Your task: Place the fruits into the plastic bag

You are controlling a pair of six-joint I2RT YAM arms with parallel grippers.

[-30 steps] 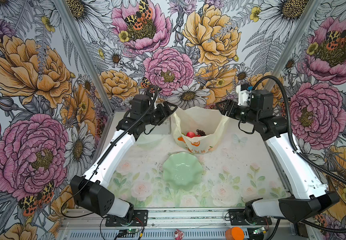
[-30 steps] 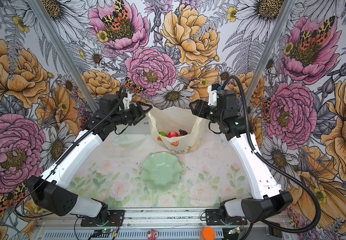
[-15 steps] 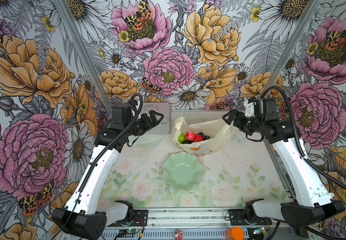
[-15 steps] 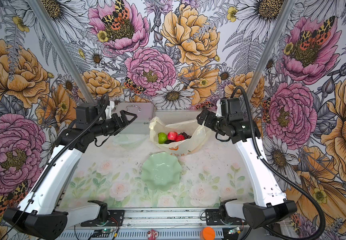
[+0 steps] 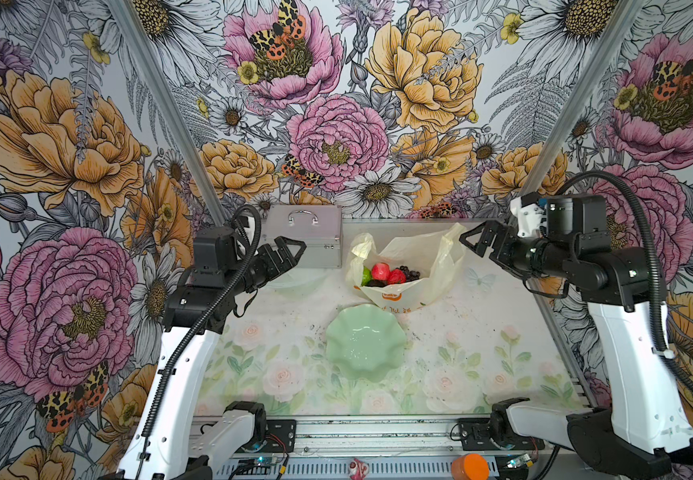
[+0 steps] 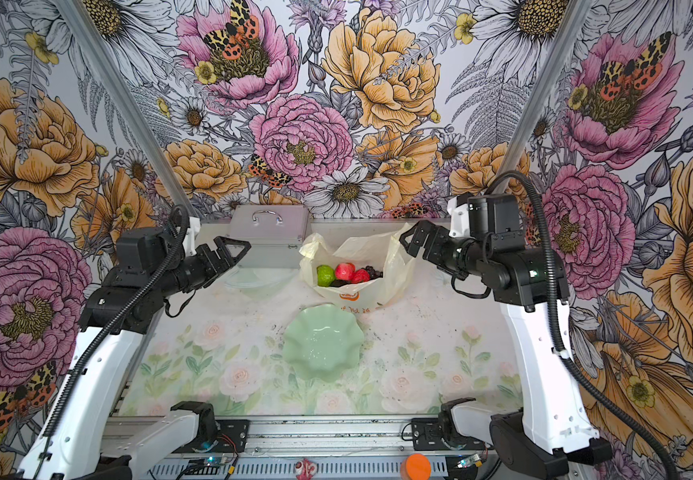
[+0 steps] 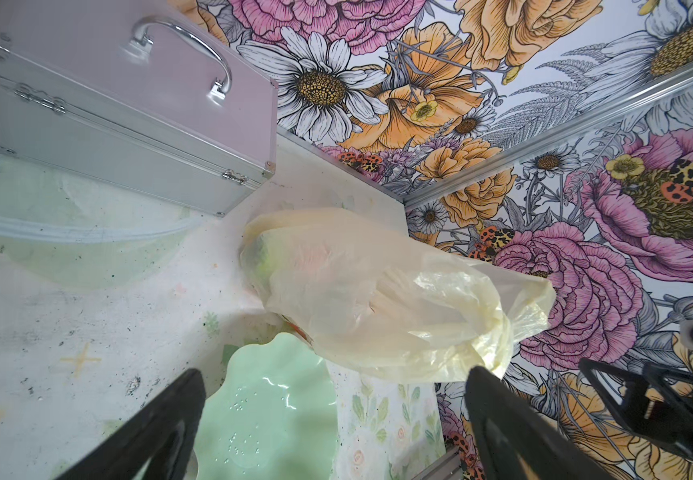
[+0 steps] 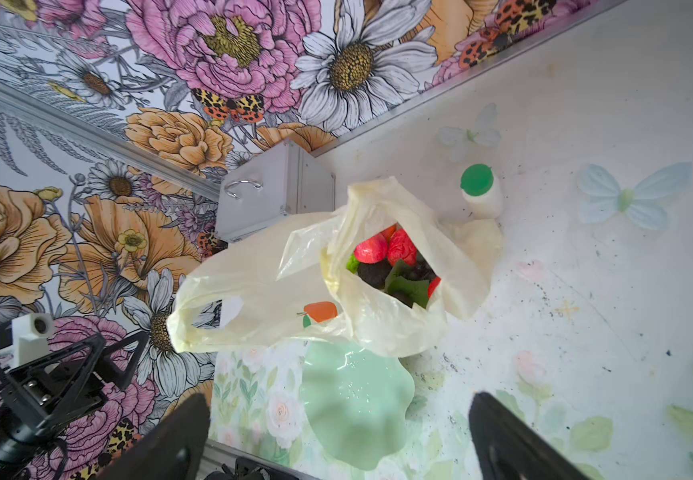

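Inside the plastic bag (image 5: 424, 249), fruits (image 5: 380, 271) rest.

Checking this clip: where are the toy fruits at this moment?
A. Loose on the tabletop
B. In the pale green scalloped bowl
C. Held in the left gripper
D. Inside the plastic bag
D: the fruits lie inside the open mouth of the plastic bag, while the green bowl holds nothing and the left gripper is open, empty and apart from the bag.
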